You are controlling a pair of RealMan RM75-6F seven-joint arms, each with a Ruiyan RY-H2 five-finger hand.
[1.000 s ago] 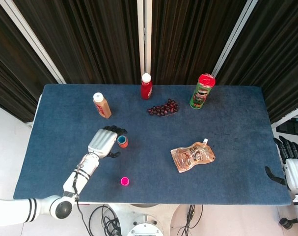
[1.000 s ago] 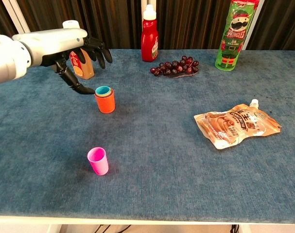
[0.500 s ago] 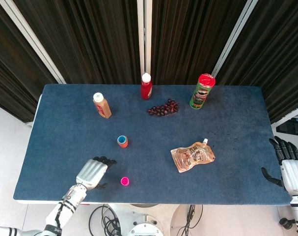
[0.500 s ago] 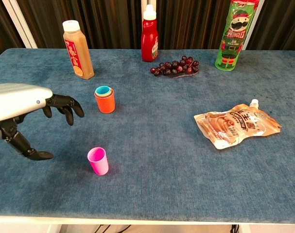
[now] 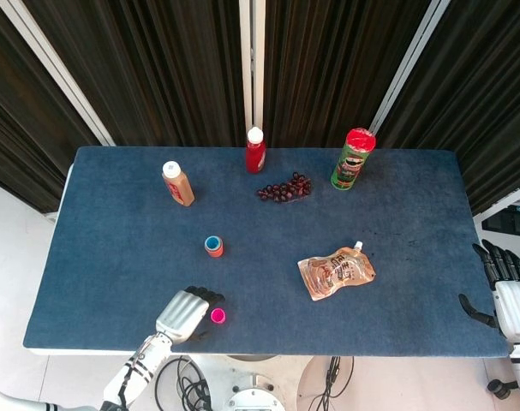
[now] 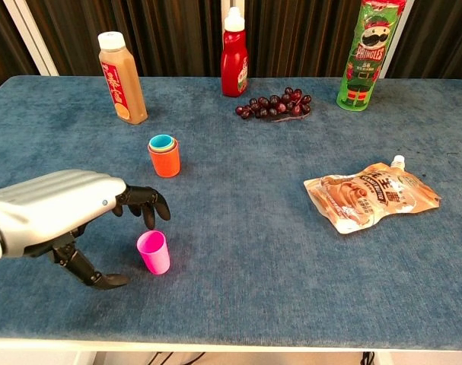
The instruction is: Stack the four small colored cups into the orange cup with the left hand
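Note:
The orange cup (image 6: 165, 161) stands upright near the table's middle left, with a teal cup (image 6: 161, 141) and other small cups nested inside it; the head view shows the orange cup (image 5: 213, 247) from above. A pink cup (image 6: 154, 252) stands alone near the front edge, also the pink cup (image 5: 218, 316) in the head view. My left hand (image 6: 59, 212) hovers just left of the pink cup, fingers apart around empty air, fingertips above its rim. The left hand (image 5: 183, 312) holds nothing. My right hand (image 5: 504, 291) rests open off the table's right edge.
A brown sauce bottle (image 6: 122, 77) stands at the back left, a red ketchup bottle (image 6: 233, 52) and grapes (image 6: 275, 104) at the back middle, a green Pringles can (image 6: 364, 53) at the back right. A flat snack pouch (image 6: 371, 195) lies right of centre.
My left hand left the orange cup stack, swung back toward the front edge, then moved right up to the pink cup. The cups have not moved.

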